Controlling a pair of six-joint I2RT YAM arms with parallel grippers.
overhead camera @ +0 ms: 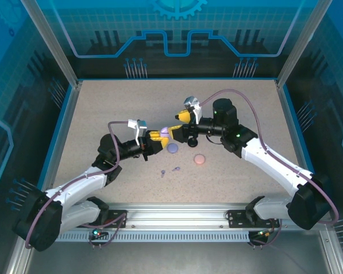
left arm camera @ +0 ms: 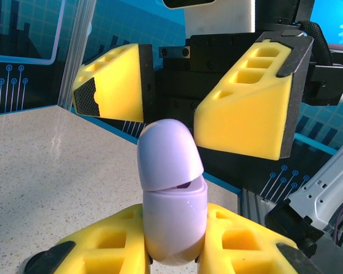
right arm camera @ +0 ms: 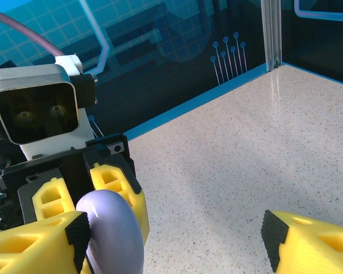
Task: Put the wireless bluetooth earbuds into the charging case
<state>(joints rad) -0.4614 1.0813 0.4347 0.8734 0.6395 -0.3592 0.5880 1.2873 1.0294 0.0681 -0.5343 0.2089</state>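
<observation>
**Two arms meet over an earbud case.** Above a speckled, stone-look tabletop [overhead camera: 240, 114], two white-and-black arms come nose to nose. The left tool [left arm camera: 174, 231] has its ribbed yellow fingers pressed onto the lower half of a smooth lavender charging case [left arm camera: 171, 194]. It holds the case sideways, with the domed lid cracked open at the seam. The right tool [right arm camera: 172, 240] faces it with jaws spread wide; one black-padded finger sits close against the case's rounded side and the other is well clear.

Just to the near side of the tools lie a second lavender case [overhead camera: 172, 148], pebble-round, and a pale pink case [overhead camera: 199, 159]. Nearer the arm bases, two tiny stemmed lavender earbuds [overhead camera: 175, 169] rest on the tabletop, well apart from both tools and not yet in any case.

The step in hand looks to be opening the lid. The right tool would do best to centre its pads on the glossy upper shell alone. It should then close gently, so the slick plastic does not squirt out, and hinge the lid back with the left tool bracing the base.
</observation>
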